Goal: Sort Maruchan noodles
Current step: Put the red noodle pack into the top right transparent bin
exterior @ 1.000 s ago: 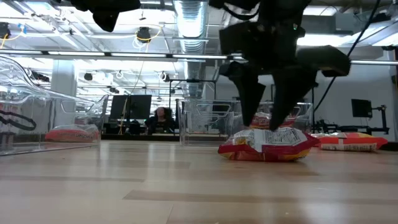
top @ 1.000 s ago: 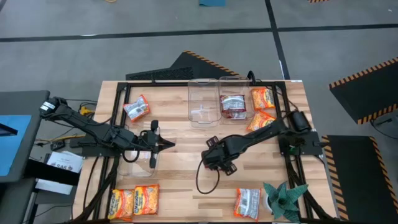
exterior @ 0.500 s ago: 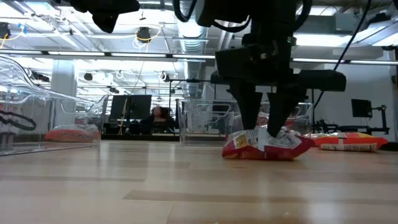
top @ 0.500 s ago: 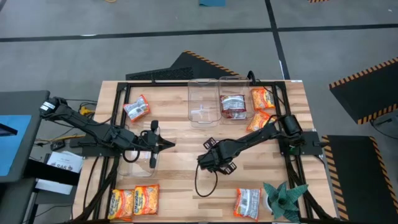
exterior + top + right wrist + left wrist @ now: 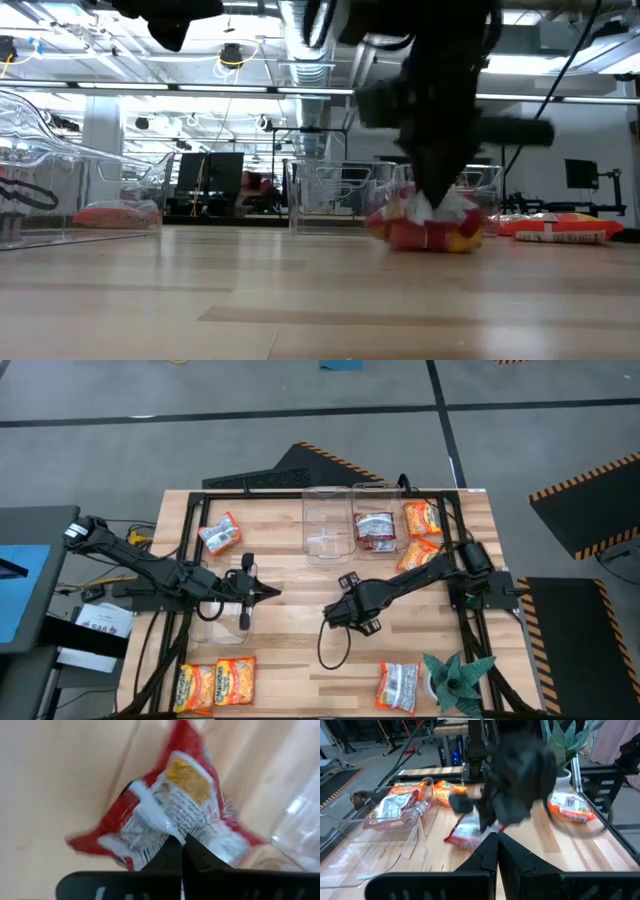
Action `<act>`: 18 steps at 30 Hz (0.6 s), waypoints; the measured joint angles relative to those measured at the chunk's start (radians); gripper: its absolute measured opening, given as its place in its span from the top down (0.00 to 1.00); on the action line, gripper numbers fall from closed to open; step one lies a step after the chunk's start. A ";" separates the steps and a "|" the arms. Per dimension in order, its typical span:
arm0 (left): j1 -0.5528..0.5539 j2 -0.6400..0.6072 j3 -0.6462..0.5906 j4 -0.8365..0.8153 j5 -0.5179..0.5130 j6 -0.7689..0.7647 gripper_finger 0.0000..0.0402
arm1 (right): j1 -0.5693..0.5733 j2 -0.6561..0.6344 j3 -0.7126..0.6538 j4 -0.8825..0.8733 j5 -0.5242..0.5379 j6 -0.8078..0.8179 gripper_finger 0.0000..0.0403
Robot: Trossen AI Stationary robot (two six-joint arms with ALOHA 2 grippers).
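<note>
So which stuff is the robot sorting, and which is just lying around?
For the job: red-and-white plastic noodle packet, pinched in the right gripper; flat orange-yellow plastic noodle packets; clear plastic bins.
Just lying about: teal spiky plant-like thing.

Grey floor (image 5: 300, 390) with dark seams surrounds the wooden table (image 5: 290, 650); ceiling ducts (image 5: 300, 25), strip lights and monitors (image 5: 225, 170) fill the room.
</note>
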 joint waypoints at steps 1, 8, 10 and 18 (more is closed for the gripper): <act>-0.003 -0.004 0.000 -0.009 -0.001 -0.002 1.00 | 0.005 -0.037 -0.016 0.009 0.001 0.025 0.98; -0.016 -0.006 0.000 -0.009 -0.009 -0.006 1.00 | 0.049 -0.316 -0.160 0.049 0.168 0.190 0.98; -0.016 -0.006 0.000 -0.010 -0.030 -0.003 1.00 | 0.055 -0.402 -0.184 0.074 0.257 0.220 0.98; -0.015 -0.006 0.000 -0.009 -0.082 -0.005 1.00 | -0.081 -0.604 -0.222 0.124 0.621 0.223 0.98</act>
